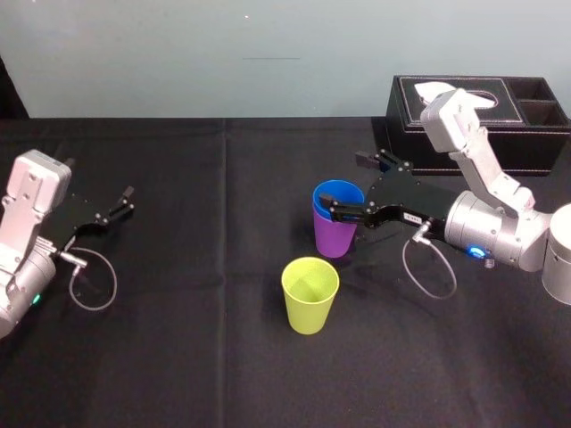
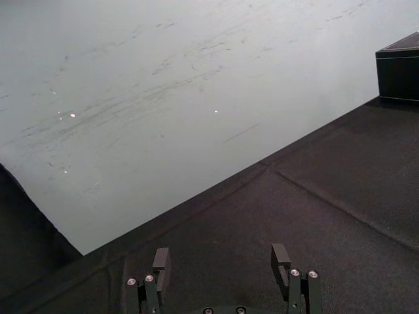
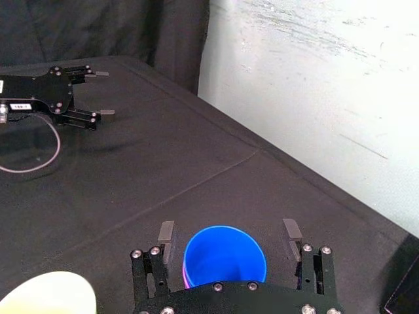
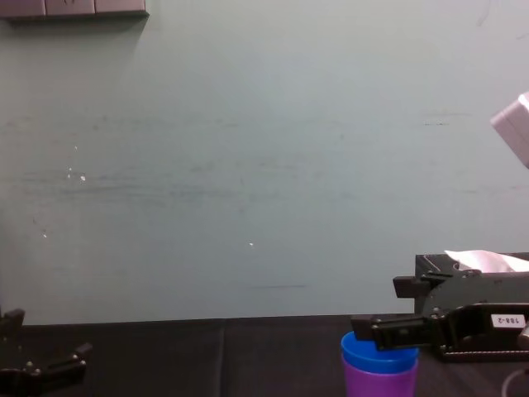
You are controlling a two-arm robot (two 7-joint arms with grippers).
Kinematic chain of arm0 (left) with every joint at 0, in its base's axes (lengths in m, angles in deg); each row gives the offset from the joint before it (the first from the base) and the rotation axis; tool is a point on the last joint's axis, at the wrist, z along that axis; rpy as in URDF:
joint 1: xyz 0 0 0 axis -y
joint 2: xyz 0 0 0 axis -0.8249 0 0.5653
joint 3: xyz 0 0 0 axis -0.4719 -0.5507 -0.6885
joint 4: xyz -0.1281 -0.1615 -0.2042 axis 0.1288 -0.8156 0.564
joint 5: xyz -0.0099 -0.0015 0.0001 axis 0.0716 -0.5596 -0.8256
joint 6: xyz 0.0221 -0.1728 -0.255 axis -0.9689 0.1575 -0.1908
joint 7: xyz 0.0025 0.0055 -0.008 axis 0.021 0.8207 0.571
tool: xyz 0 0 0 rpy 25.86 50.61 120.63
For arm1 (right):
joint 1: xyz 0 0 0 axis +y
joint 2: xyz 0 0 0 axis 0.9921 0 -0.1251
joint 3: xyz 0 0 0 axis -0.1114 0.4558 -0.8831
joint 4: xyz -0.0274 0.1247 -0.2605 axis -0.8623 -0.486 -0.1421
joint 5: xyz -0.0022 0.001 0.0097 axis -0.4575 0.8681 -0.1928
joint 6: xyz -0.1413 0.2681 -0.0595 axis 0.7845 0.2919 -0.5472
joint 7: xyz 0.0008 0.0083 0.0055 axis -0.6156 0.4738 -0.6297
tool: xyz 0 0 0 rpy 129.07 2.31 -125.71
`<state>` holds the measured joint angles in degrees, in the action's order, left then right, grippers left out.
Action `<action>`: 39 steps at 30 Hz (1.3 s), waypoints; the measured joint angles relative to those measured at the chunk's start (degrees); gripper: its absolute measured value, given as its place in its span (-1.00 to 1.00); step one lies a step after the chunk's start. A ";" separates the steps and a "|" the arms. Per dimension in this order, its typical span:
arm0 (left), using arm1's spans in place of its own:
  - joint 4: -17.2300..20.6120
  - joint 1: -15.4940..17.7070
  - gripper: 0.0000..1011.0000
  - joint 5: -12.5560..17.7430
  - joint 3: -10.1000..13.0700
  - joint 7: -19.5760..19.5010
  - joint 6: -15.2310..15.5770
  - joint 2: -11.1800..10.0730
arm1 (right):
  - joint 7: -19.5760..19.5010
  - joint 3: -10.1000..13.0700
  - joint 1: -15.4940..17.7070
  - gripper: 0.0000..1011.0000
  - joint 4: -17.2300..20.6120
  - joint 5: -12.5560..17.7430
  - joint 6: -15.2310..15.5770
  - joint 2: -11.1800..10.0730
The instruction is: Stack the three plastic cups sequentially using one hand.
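Yellow-green cup (image 1: 310,294) fronts right pincer (image 1: 343,184), spread astride blue cup (image 1: 337,198).

Blue cup (image 1: 339,198): plain bright blue.
Purple cup (image 1: 332,239): plain violet.
Yellow-green cup (image 1: 310,296): plain lime, no pattern.
Surface (image 1: 178,357): black cloth, unpatterned.
Right gripper (image 1: 343,185): black, small white label.
Left gripper (image 1: 128,200): black.
Right arm (image 1: 486,227): silver-grey.
Left arm (image 1: 27,223): silver-grey.
Tissue box (image 1: 464,134): black.
Tissue (image 1: 446,89): white.
Wall (image 1: 223,53): pale blue-green, faint scuffs.
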<state>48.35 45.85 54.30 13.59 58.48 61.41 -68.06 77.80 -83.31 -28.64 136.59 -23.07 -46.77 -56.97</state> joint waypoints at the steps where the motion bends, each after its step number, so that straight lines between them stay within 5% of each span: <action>1: 0.00 0.00 1.00 0.00 0.00 0.00 0.00 0.00 | 0.00 0.00 0.00 0.98 0.00 0.00 0.00 0.00; 19: 0.00 0.00 1.00 0.00 0.00 0.00 0.00 0.00 | -0.04 0.09 0.35 0.98 0.48 -0.02 -0.17 -0.36; 39: 0.00 0.00 1.00 0.00 0.00 0.00 0.00 0.00 | 4.33 4.97 12.61 0.98 11.57 8.18 -2.97 -9.74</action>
<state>48.34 45.86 54.30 13.59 58.48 61.41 -68.06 82.13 -78.34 -16.03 148.16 -14.89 -49.74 -66.71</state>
